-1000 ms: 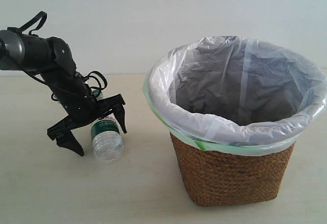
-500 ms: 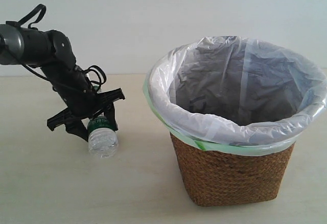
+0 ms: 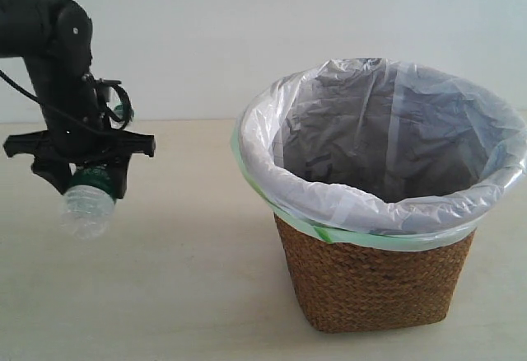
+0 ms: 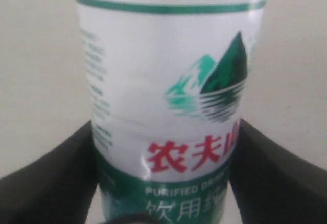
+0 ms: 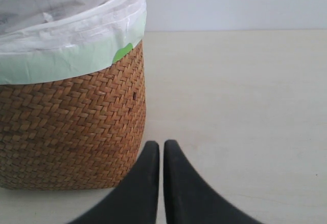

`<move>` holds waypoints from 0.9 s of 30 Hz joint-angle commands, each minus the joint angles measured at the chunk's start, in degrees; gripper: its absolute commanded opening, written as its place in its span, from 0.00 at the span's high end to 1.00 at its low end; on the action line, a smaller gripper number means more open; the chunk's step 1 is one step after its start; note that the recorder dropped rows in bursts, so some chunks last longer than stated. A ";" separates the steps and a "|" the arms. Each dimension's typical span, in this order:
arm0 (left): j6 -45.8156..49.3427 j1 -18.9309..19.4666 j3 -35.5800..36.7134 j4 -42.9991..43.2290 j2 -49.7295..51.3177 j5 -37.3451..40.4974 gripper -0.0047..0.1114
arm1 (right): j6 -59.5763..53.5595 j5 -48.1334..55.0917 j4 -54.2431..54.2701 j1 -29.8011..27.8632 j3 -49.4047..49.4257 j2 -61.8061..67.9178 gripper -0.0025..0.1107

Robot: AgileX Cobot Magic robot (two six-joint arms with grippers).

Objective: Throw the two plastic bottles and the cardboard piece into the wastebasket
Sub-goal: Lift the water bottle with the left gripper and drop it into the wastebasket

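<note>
My left gripper (image 3: 80, 181) is shut on the clear plastic bottle with the white-green label (image 3: 85, 204), holding it in the air at the far left, bottom end down and tilted. In the left wrist view the bottle's label (image 4: 168, 106) fills the frame between the two black fingers (image 4: 46, 183). The wicker wastebasket (image 3: 375, 278) with its white bag liner stands on the table to the right. My right gripper (image 5: 161, 144) is shut and empty, low beside the wastebasket's woven wall (image 5: 71, 132). The black-capped bottle and the cardboard piece are out of view.
The beige table top (image 3: 181, 295) stretches between the held bottle and the wastebasket. A pale wall (image 3: 206, 31) rises behind. The bag's green edge (image 5: 66, 63) shows under the white rim.
The left gripper closed on the bottle, lifted it off the table and moved up and to the left. The wastebasket has not moved.
</note>
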 commanded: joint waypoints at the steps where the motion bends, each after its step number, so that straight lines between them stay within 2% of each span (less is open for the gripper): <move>1: -2.58 -0.37 3.08 8.52 -8.48 2.97 0.93 | -0.23 -0.30 -0.29 -0.30 -0.05 -0.25 0.98; 3: -4.49 0.45 8.08 10.93 -14.42 2.97 0.93 | -0.23 -0.30 -0.29 -0.30 -0.05 -0.25 0.98; 8: -2.92 5.56 23.11 10.36 -29.90 2.97 0.93 | -0.23 -0.30 -0.29 -0.30 -0.05 -0.25 0.98; 12: -2.51 9.07 30.20 12.13 -37.29 2.97 0.93 | -0.23 -0.30 -0.29 -0.30 -0.05 -0.25 0.98; 17: -2.51 15.72 35.79 12.66 -42.40 2.97 0.93 | -0.23 -0.30 -0.29 -0.30 -0.05 -0.25 0.98; 19: -2.51 17.18 36.32 11.93 -42.66 2.97 0.93 | -0.23 -0.30 -0.29 -0.30 -0.05 -0.25 0.98; 22: -1.88 17.38 36.32 11.10 -41.82 2.97 0.93 | -0.23 -0.30 -0.29 -0.30 -0.05 -0.25 0.98; 24: 1.60 17.38 36.32 5.16 -40.30 2.97 0.93 | -0.23 -0.30 -0.29 -0.30 -0.05 -0.25 0.98; 26: 8.37 17.38 36.32 -6.43 -38.36 -1.85 0.93 | -0.23 -0.30 -0.29 -0.30 -0.05 -0.25 0.98; 27: 15.24 17.01 36.32 -16.81 -36.64 -5.68 0.93 | -0.23 -0.30 -0.29 -0.30 -0.05 -0.25 0.98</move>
